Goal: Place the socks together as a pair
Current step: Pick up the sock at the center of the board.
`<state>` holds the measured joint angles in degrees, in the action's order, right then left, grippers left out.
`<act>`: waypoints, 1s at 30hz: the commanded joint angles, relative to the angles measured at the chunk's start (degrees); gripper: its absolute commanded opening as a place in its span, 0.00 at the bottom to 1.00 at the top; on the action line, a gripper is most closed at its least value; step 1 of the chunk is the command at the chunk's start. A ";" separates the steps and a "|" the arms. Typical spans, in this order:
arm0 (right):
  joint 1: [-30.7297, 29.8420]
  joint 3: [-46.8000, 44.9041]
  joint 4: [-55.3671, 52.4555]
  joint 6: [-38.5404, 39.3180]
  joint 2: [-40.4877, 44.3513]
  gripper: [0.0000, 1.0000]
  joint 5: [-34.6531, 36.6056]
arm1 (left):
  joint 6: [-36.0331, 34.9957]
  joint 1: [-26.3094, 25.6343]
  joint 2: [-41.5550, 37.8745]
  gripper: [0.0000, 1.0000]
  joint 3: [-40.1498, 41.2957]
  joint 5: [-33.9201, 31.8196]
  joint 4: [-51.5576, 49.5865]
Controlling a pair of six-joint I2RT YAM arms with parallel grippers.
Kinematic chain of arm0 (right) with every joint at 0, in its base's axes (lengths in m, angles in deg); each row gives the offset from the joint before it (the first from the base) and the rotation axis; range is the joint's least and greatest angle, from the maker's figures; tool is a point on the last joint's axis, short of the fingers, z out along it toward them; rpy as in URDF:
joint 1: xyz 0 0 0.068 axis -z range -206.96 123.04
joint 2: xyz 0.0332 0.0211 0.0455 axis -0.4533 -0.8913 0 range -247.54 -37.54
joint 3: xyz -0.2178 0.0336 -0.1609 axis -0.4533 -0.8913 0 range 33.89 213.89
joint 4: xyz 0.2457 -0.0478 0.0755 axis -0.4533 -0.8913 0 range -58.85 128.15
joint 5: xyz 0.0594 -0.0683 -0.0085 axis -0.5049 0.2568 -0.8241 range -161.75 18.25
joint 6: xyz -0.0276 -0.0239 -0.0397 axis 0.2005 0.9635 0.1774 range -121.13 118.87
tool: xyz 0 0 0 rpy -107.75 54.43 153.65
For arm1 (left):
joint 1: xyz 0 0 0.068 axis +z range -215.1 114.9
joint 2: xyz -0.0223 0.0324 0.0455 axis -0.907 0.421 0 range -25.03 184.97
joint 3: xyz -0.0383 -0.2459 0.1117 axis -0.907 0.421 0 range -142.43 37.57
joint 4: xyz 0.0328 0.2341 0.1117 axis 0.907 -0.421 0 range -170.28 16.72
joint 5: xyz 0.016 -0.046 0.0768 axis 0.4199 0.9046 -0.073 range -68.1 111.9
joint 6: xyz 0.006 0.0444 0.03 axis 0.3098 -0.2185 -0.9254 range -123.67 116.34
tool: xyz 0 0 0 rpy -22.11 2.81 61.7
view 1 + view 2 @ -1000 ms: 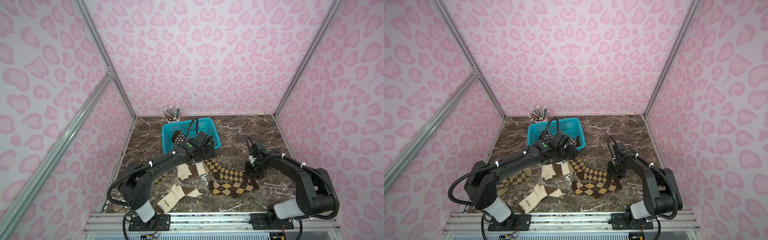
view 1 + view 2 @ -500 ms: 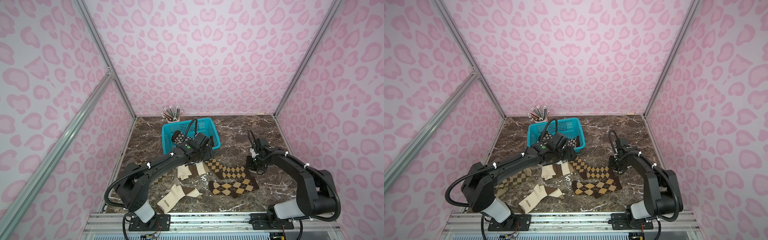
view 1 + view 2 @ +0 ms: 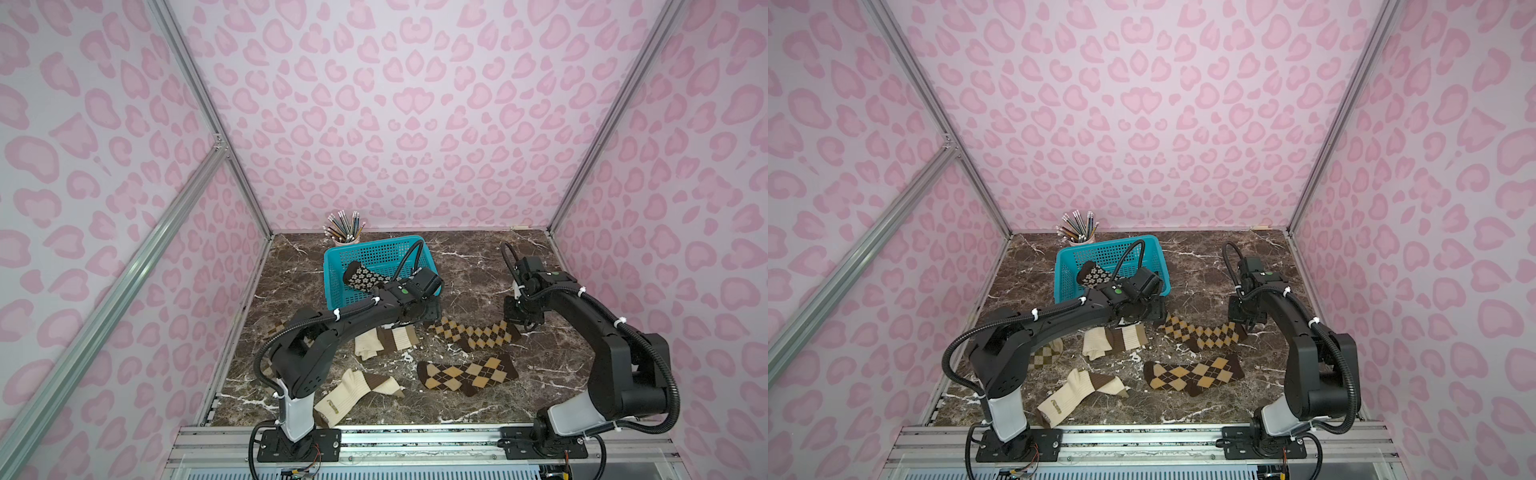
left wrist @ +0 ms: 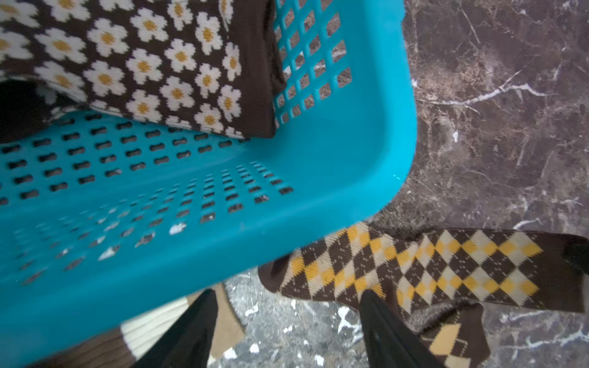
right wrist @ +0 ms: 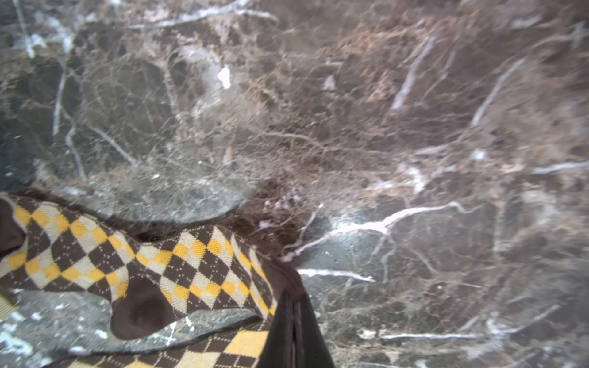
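Two brown-tan argyle socks lie at centre right in both top views, the farther one (image 3: 473,334) stretched out and the nearer one (image 3: 467,374) flat. My right gripper (image 5: 294,302) is shut on the farther argyle sock (image 5: 191,267) at its dark cuff end, which is raised a little off the marble. At that sock's other end, by the basket corner, my left gripper (image 4: 287,312) hangs open over bare marble. One of its fingers (image 4: 379,321) overlaps the argyle sock (image 4: 430,264). Two cream ribbed socks (image 3: 384,343) (image 3: 353,395) lie near the left arm.
A blue basket (image 3: 374,253) at the back holds a dark brown flowered sock (image 3: 363,276). A cup of pencils (image 3: 345,228) stands behind it. An olive diamond-check sock (image 3: 1042,355) lies partly under the left arm. Pink walls enclose the table on three sides.
My right gripper has shut on the farther argyle sock's cuff and drawn it slightly back and to the right. The left gripper has narrowed a little and moved to the right.
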<state>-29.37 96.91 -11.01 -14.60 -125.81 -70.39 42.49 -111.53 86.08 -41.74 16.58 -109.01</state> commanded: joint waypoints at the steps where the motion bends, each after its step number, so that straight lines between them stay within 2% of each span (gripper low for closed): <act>1: 1.44 0.20 -0.77 0.95 -1.09 0.01 3.62 | 0.30 -0.14 2.69 0.72 -2.95 -1.27 0.25; 6: 1.73 0.21 0.48 1.51 -1.29 0.00 2.59 | -0.56 -1.27 8.00 0.70 -9.68 -0.89 -1.23; 9: 1.71 0.69 0.41 1.80 -1.47 0.00 1.93 | -0.48 -1.31 11.79 0.62 -12.83 -2.11 -5.53; 12: 1.75 1.22 0.39 2.22 -1.38 0.00 1.47 | -0.54 -1.33 13.46 0.57 -13.30 -2.07 -6.62; 20: 1.71 1.40 0.74 2.94 -1.79 0.00 -0.45 | -0.24 -1.13 16.29 0.54 -15.08 -3.65 -9.09; 26: 1.71 2.31 0.40 3.20 -1.55 0.00 -1.21 | -1.47 -1.03 18.56 0.37 -15.01 -3.35 -8.81; 30: 1.72 4.04 -0.56 3.80 -0.78 0.00 -3.41 | -3.49 -0.33 18.56 0.04 -16.67 -3.83 -10.51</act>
<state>-27.65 99.43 -10.58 -11.54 -127.25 -71.92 41.28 -112.37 104.04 -57.50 11.81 -117.60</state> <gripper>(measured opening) 0.062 0.082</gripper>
